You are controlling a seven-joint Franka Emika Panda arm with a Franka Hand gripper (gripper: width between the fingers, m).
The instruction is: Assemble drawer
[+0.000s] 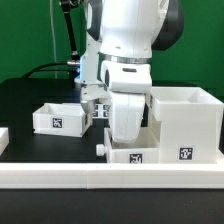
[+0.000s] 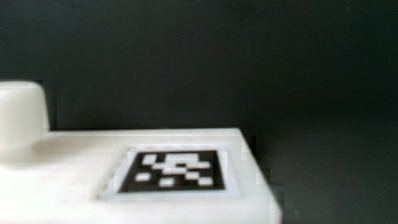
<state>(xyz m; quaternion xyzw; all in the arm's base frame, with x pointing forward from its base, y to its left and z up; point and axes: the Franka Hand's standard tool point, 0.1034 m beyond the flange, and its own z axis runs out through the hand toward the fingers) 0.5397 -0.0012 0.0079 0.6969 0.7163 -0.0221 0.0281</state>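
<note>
The big hollow white cube casing (image 1: 185, 125) stands at the exterior view's right, with a tag low on its front. One small open-top tray (image 1: 55, 118) sits at the left on the black table. A second tray (image 1: 135, 156), with a tag and a small white knob (image 1: 102, 147), lies in front of the arm against the rail. The arm's white wrist (image 1: 128, 105) hangs low over this tray and hides the gripper's fingertips. The wrist view shows the tray's tagged white face (image 2: 173, 168) and its knob (image 2: 18, 118) very close. No fingers show there.
A long low white rail (image 1: 110, 178) runs along the front of the table. A white piece (image 1: 3, 138) shows at the exterior view's left edge. Black cables (image 1: 50, 68) trail behind the arm. The table is black, the backdrop green.
</note>
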